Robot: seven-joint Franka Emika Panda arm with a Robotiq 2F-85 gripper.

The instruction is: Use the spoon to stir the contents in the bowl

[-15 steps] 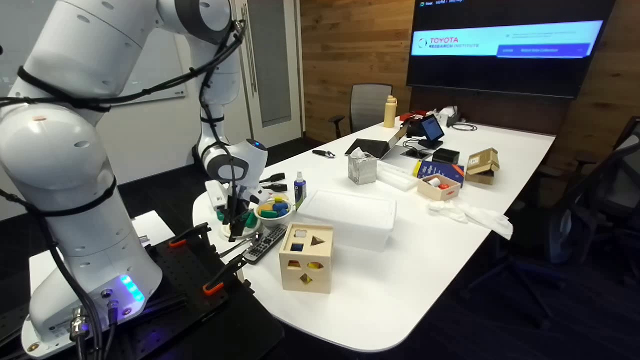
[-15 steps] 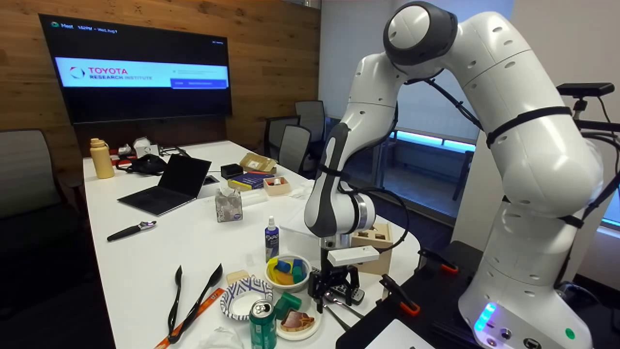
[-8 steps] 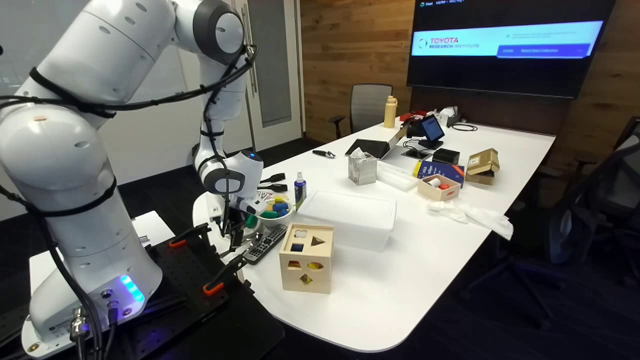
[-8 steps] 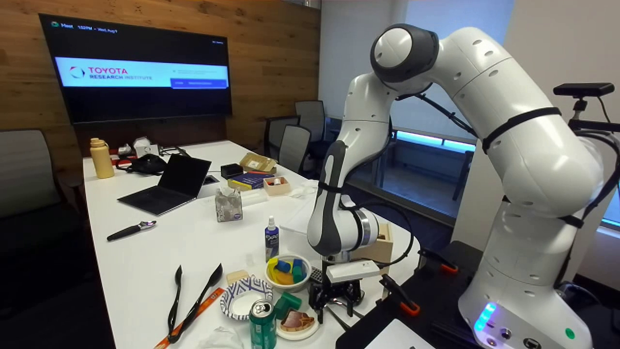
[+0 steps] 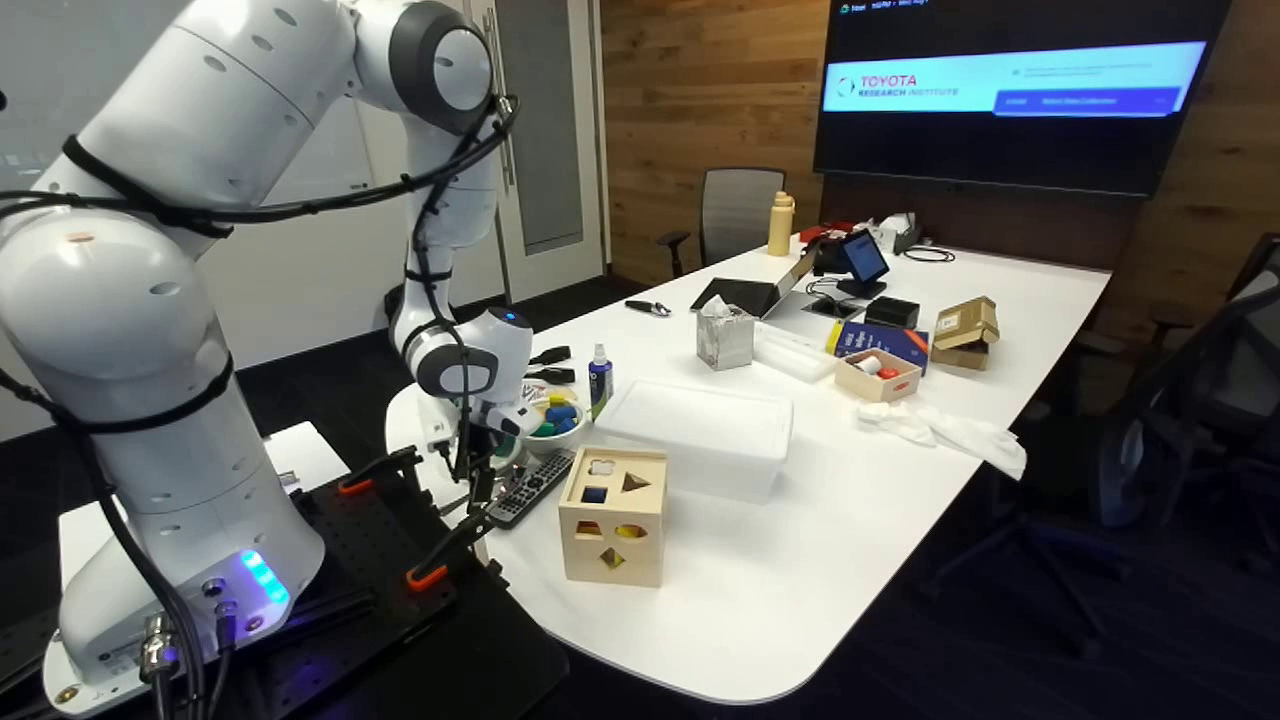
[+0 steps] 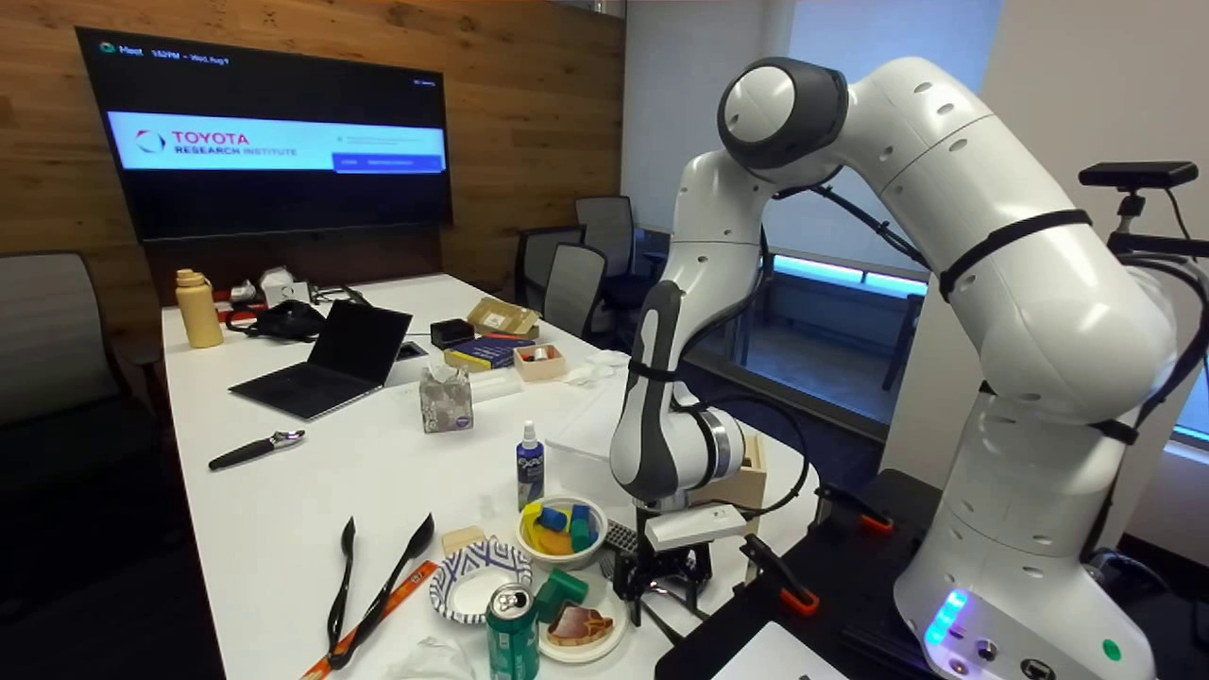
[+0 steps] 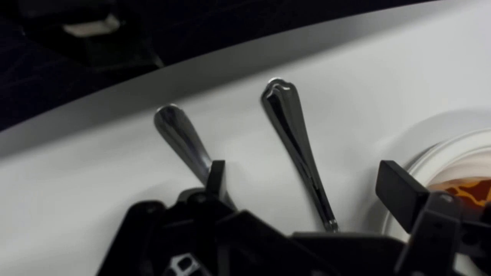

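Claw (image 7: 307,180), black: 1, low over the white table (image 5: 790,570). Its 2 fingers (image 7: 401,197) stand wide apart.

Slender silver-metal cutlery handles (image 7: 289,122): 2. One lies in the gap between the fingers, apart from both. The second handle (image 7: 181,136) runs partly behind the finger at frame left in the wrist view; contact cannot be told. Far ends of both are hidden by the claw, so which is the spoon's cannot be told.

Round white bowl (image 6: 567,561): 1, near the claw, left of it in an exterior view. Inside, coloured blocks (image 6: 550,541) in yellow, orange, blue and green; they overlap, exact number not readable. Blue-and-white patterned bowl (image 6: 491,559): 1, same side, farther from the claw. Bowl total 2; which one the task means, cannot tell.

Round white plate (image 6: 595,654): 1, just beside the claw. In the wrist view a finger overlaps its rim; touching or not, unclear. On it, brown-and-pink wedge-shaped piece (image 6: 578,625): 1.

Green metal can (image 6: 513,635): 1, past the plate from the claw.

Dark remote with grey buttons (image 5: 533,487): 1, just beside the claw.

Pale wooden cube (image 5: 612,512): 1, beyond the remote from the claw; 6 cut-out holes visible, 3 top, 3 front.

Blue spray bottle, white top (image 6: 530,469): 1, beyond the white bowl from the claw.
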